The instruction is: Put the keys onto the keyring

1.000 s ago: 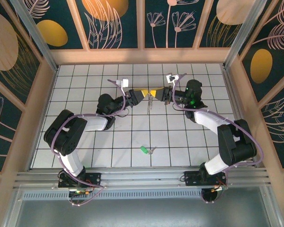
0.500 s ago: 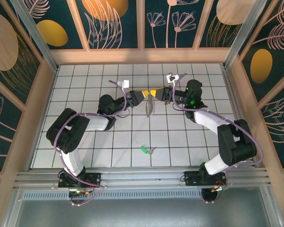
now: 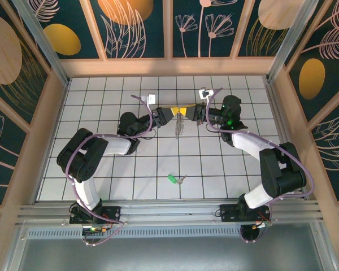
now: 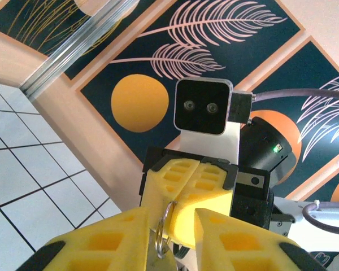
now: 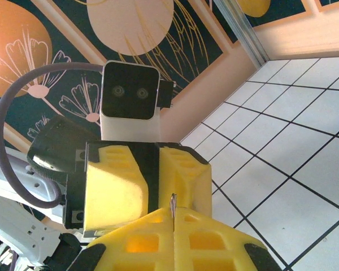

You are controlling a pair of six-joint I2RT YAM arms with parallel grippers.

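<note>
From above, the left arm (image 3: 104, 148) and right arm (image 3: 253, 144) bend inward over the far table (image 3: 96, 96), tips meeting, the keyring (image 3: 179, 125) hanging between and the green key (image 3: 173, 179) lying nearer the front; at the left wrist, the left jaws stand slightly apart around the keyring (image 4: 164, 224); at the right wrist, the right jaws pinch the keyring (image 5: 173, 203) tight.

The white floor (image 3: 214, 180) has dark grid lines. The walls (image 3: 141, 28) are dark teal with orange circles and pale leaves. The key (image 3: 172, 179) has a green head. The left gripper (image 4: 174, 221) and right gripper (image 5: 173, 219) are yellow; the keyring (image 4: 166, 217) is grey.
</note>
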